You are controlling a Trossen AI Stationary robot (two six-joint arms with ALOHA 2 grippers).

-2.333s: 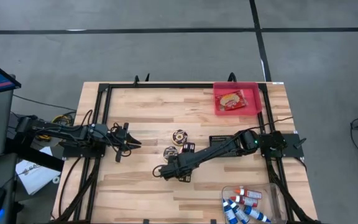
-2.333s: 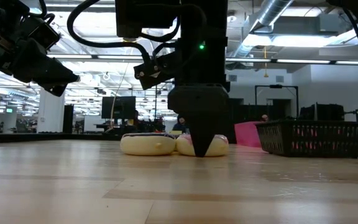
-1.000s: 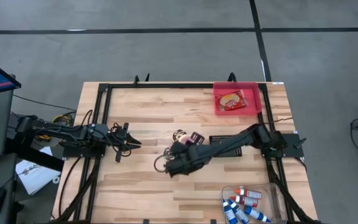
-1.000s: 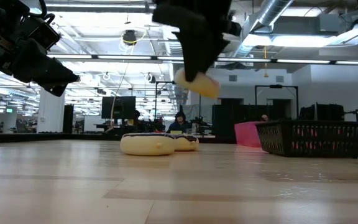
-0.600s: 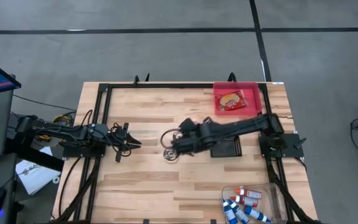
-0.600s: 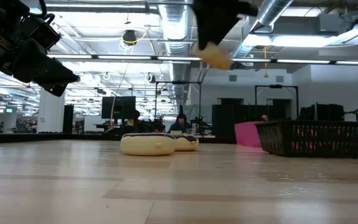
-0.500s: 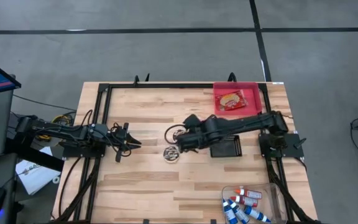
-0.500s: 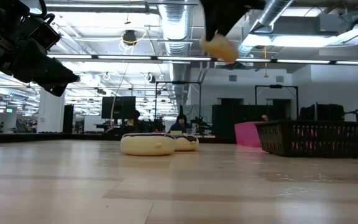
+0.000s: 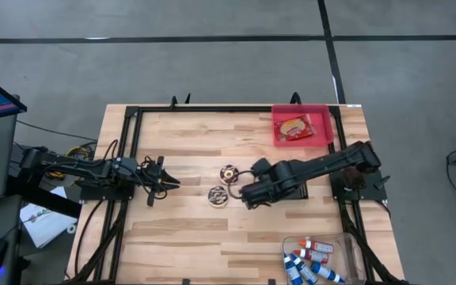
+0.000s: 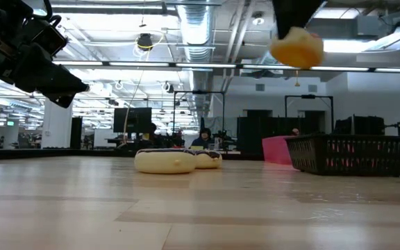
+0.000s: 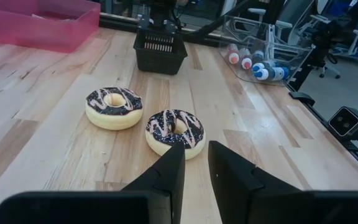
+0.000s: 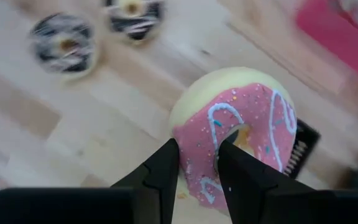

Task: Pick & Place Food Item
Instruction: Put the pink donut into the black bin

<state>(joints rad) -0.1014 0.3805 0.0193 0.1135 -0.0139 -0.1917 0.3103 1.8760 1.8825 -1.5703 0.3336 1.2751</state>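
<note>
My right gripper point(image 9: 248, 195) hangs high over the middle of the table, shut on a pink-frosted donut point(image 12: 235, 134), which also shows in the low view as a donut point(image 10: 296, 47) far above the tabletop. Two chocolate-frosted donuts point(image 9: 229, 172) point(image 9: 218, 195) lie flat on the wood to the left of it. A pink tray point(image 9: 323, 136) at the far right corner holds one food item point(image 9: 295, 127). My left gripper point(image 11: 195, 163) waits at the left, its fingers almost together and holding nothing, pointing at the chocolate donuts point(image 11: 175, 130). My right gripper pinches the donut's ring point(image 12: 194, 140) between its two fingers, one on the outer side and the other at the edge of the hole. The fingers point steeply down. The donut is lifted clear of the table and sits tilted in the hold, pink frosting toward the camera.
A black mesh basket point(image 10: 353, 154) stands right of centre, partly under my right arm. A clear bin of bottles point(image 9: 315, 257) sits at the near right corner. A black frame point(image 9: 212, 109) runs around the table's edges.
My right gripper has risen and gone toward the table's right edge with the pink donut, rolling its wrist as it went. The donut stays in the hold, higher above the table. The two chocolate donuts have not moved.
</note>
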